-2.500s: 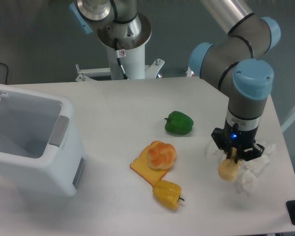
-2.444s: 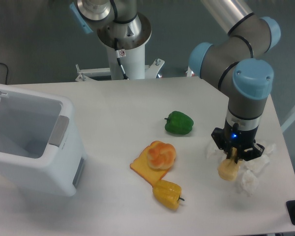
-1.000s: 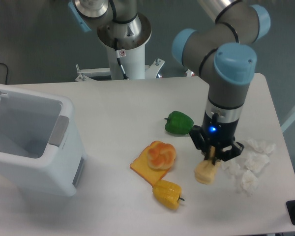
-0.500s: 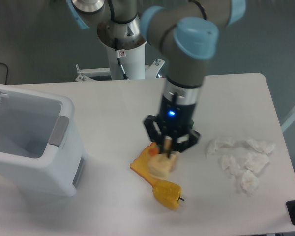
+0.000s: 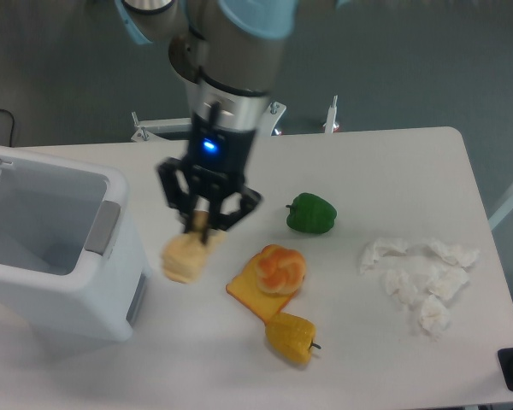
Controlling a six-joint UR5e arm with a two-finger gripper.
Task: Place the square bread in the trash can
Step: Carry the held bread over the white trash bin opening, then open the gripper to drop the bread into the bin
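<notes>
jaws grip the square bread [image 5: 185, 257] (lifted) just beside the trash can [image 5: 51, 256] rim

Square bread [image 5: 185, 259] apparently just right of trash can [image 5: 60, 282].

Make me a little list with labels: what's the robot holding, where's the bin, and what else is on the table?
holding: bread, pinched in the gripper, up off the table
bin: white trash can, far left, open, nothing seen inside
bread vs bin: just right of it, not over the opening yet
middle: bun on toast, yellow pepper in front
behind: green pepper
right: crumpled tissues
</notes>
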